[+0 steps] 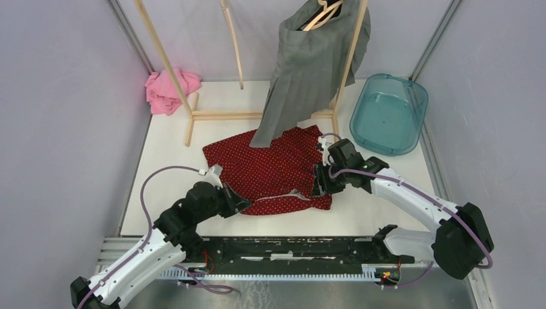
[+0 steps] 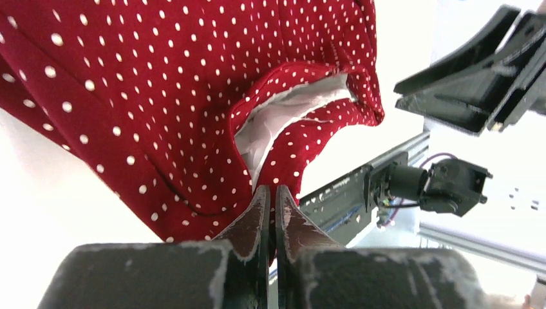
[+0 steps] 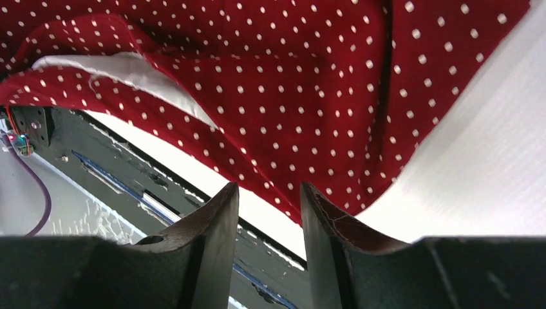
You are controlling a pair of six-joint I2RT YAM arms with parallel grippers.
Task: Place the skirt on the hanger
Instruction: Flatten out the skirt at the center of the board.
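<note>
Lying flat on the white table (image 1: 355,215), the red dotted skirt (image 1: 270,167) fills the middle of the overhead view. The left gripper (image 1: 245,205) sits at its near left edge and the right gripper (image 1: 319,183) at its near right corner. From up here both sets of jaws are too small and dark to read. Behind them, a grey skirt (image 1: 309,71) drapes from a wooden hanger (image 1: 320,16) whose hook is cut off by the top edge. The hanger is on a wooden rack (image 1: 225,114), and the grey hem overlaps the far edge of the red skirt. A pink cloth (image 1: 169,90) lies at the back left and a teal tub (image 1: 412,90) at the back right.

At the left wrist, the fingers (image 2: 248,222) are pressed tight together, with the skirt's edge running in between their tips. Above them the cloth gapes and shows its white lining (image 2: 277,119). The other arm's black gripper juts in at the upper right, cropped by the frame.

At the right wrist, the fingers (image 3: 219,212) stand a narrow way apart with the skirt's edge, the white table and the dark base rail (image 3: 161,183) showing between them. The skirt's edge lies just beyond the tips, and whether they touch it is hard to make out.
</note>
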